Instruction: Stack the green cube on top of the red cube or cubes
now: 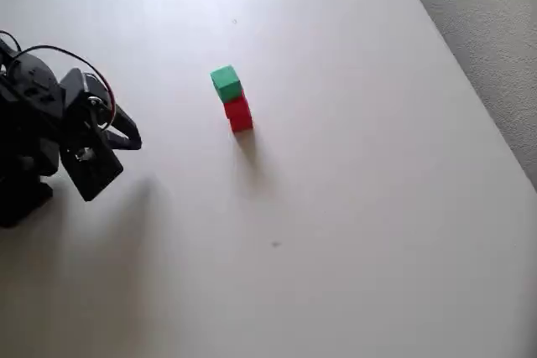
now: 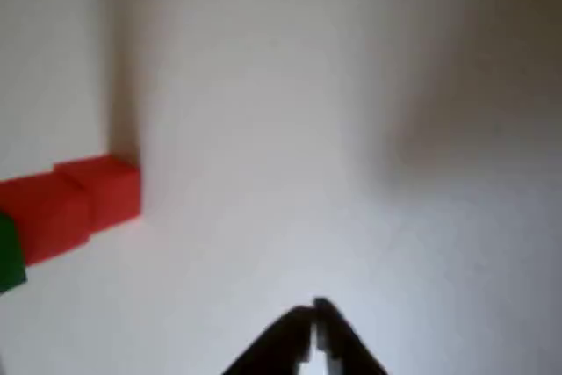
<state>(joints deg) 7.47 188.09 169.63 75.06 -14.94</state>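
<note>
Black gripper [image 2: 314, 322]: fingers pressed together, holding nothing, above the bare white table [image 1: 352, 207].
Red cubes [image 1: 238, 112]: two stacked, well apart from the gripper, nothing between them.
Green cube [image 1: 225, 83]: sitting on top of the red cubes.

Green cube [image 1: 225, 83] sits on the red cubes [image 1: 238, 112] — my gripper [image 1: 126, 130] hangs well left in the overhead view.

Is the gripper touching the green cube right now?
Apart. The overhead view shows bare table between the gripper and the green cube, which sits atop the red cubes. In the wrist view the fingers are together, holding nothing.
</note>
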